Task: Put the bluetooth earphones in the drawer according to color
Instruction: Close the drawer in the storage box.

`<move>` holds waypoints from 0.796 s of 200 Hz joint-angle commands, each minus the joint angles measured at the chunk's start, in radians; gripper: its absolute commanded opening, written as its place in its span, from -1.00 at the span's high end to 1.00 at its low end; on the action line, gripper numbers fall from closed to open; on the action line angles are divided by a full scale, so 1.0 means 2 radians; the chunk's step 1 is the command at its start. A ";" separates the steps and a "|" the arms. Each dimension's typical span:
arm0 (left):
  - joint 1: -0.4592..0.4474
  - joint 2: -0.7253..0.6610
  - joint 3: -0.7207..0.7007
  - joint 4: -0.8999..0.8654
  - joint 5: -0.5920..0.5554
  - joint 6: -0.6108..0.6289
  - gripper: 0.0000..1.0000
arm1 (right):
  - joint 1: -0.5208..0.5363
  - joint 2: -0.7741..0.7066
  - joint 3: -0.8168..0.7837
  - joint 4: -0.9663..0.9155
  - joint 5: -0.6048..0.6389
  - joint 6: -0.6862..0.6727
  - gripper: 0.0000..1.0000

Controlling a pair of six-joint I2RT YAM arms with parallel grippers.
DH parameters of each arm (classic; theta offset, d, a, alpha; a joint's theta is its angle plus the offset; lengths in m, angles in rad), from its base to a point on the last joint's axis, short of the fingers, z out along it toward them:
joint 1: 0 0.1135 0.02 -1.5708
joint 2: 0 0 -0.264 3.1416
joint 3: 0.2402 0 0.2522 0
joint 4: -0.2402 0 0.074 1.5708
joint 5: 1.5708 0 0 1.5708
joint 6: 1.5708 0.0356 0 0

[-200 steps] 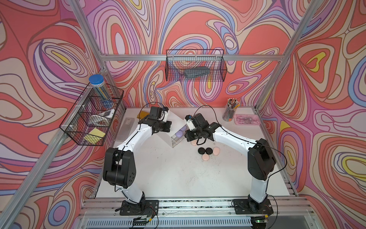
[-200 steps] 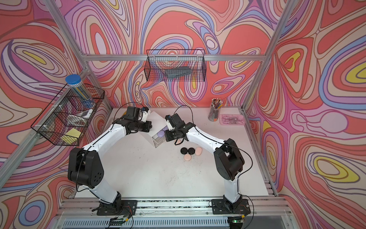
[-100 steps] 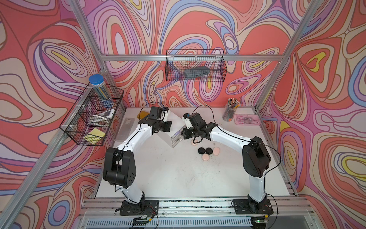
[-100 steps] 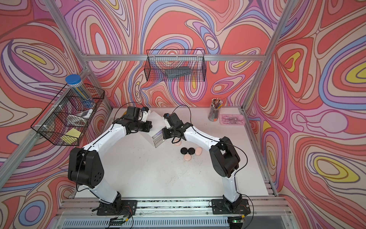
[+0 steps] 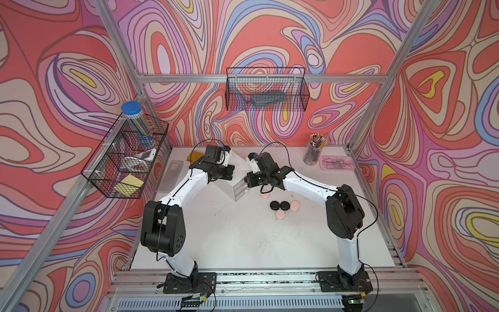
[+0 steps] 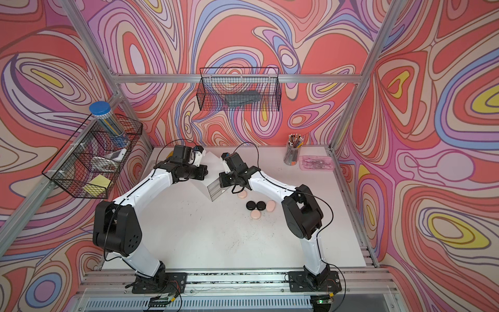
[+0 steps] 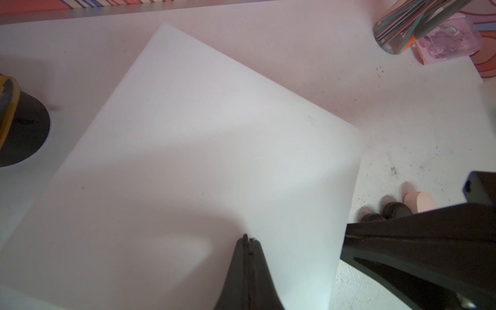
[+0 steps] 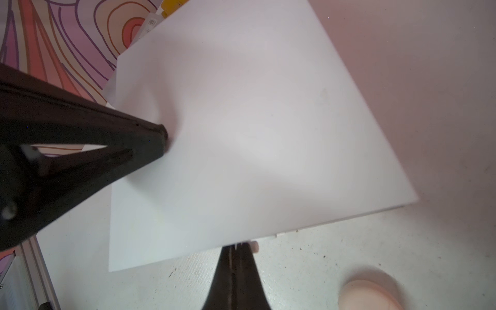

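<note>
Left gripper, shut, rests on cabinet top. Right gripper, shut, sits at drawer front. Next, likely: open jaws, fetch pink case.

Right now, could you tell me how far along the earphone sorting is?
Done: no lilac cases show on the table; the drawer cabinet looks closed. In hand: the left hand rests shut on its top, the right hand shut at its front edge. Left: three pink cases and two black cases outside.

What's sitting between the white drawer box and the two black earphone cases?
One pale pink earphone case, partly under the right arm, on the bare table. Both top views show it between the drawer and the black cases.
</note>
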 commanded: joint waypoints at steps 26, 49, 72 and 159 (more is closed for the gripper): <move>-0.005 0.025 -0.006 -0.062 -0.003 0.006 1.00 | 0.002 0.007 0.011 0.015 0.003 0.001 1.00; -0.005 0.026 -0.006 -0.062 -0.005 0.006 1.00 | 0.002 0.014 0.014 0.016 0.000 0.000 1.00; -0.005 0.028 -0.006 -0.062 -0.004 0.005 1.00 | 0.002 0.020 0.021 0.018 0.002 -0.001 1.00; -0.007 0.027 -0.002 -0.066 -0.012 0.006 1.00 | 0.001 -0.058 -0.045 0.015 0.042 -0.006 1.00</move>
